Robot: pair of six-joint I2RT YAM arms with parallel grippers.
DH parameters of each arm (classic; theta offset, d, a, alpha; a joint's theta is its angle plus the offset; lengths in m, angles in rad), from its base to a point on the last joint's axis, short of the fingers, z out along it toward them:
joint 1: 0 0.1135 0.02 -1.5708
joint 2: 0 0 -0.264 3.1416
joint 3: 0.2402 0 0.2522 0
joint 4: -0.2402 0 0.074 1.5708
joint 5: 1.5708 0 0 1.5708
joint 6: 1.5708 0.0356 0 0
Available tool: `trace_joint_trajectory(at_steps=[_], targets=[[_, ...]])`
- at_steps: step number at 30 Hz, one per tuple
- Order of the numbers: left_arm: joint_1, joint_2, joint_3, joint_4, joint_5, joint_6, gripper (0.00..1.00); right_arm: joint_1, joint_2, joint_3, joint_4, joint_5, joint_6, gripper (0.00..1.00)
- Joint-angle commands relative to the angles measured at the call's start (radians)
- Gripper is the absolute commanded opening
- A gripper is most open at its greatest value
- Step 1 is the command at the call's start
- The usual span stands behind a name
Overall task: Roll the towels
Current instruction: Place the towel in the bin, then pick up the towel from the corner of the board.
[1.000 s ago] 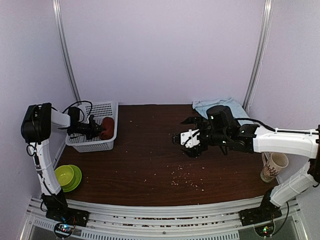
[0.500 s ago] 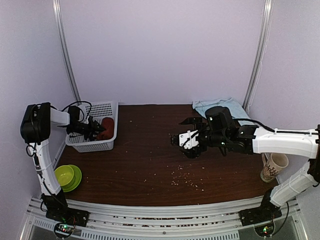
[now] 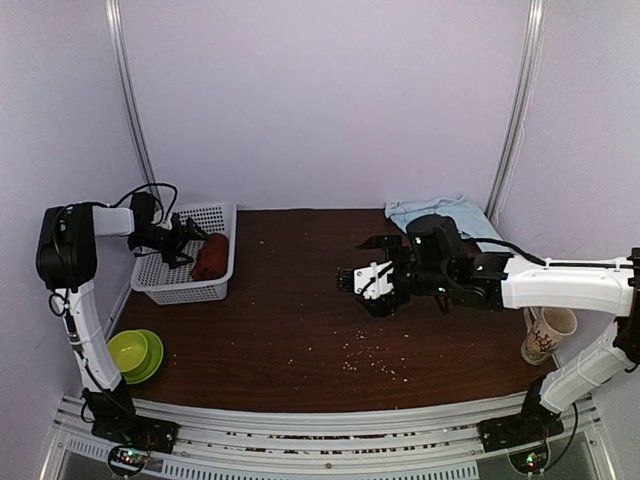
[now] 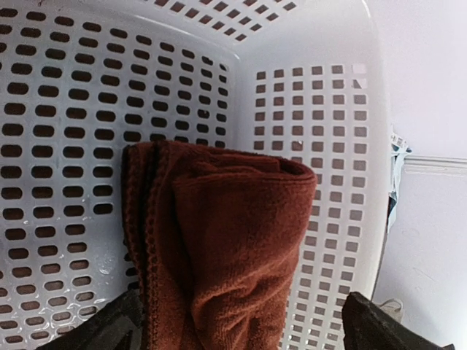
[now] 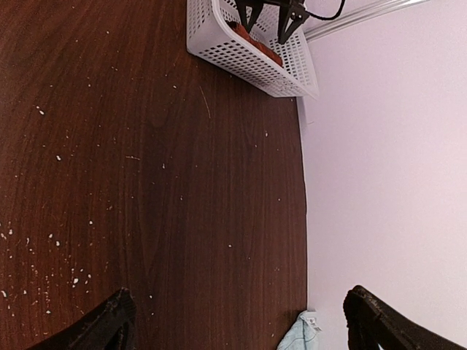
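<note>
A rolled rust-red towel lies in the white basket, against its right wall. In the left wrist view the roll fills the middle, with basket wall behind it. My left gripper hovers over the basket, open, its fingertips either side of the roll without holding it. The pale light-blue towel lies crumpled at the table's back right; a corner shows in the right wrist view. My right gripper hangs open over the table's middle, holding nothing.
A green bowl sits at the front left, near the table's edge. A patterned mug stands at the right. Crumbs are scattered over the dark wooden table. The basket shows far off in the right wrist view.
My left gripper has opened, letting go of the red towel, and drawn back up and left. The roll stays in the basket. The right arm has drifted slightly left.
</note>
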Motion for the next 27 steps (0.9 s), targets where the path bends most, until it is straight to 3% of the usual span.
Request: trace_joint_trajectory(at_steps=[1, 6, 14, 19, 27], targets=[[-0.005, -0.064, 0.04, -0.051, -0.021, 0.022, 0.98, -0.009, 0.027, 0.018, 0.027, 0.053, 0.028, 1.0], [-0.003, -0.152, 0.099, -0.114, -0.102, 0.036, 0.98, -0.084, 0.07, 0.098, 0.028, 0.054, 0.148, 1.0], [-0.061, -0.362, 0.196, -0.162, -0.393, 0.071, 0.98, -0.346, 0.291, 0.413, -0.112, 0.17, 0.444, 1.0], [-0.207, -0.406, 0.201, -0.162, -0.64, 0.109, 0.98, -0.496, 0.426, 0.57, -0.17, 0.207, 0.562, 1.0], [-0.553, -0.297, 0.325, -0.204, -1.204, 0.205, 0.98, -0.657, 0.667, 0.802, -0.244, 0.329, 0.72, 1.0]])
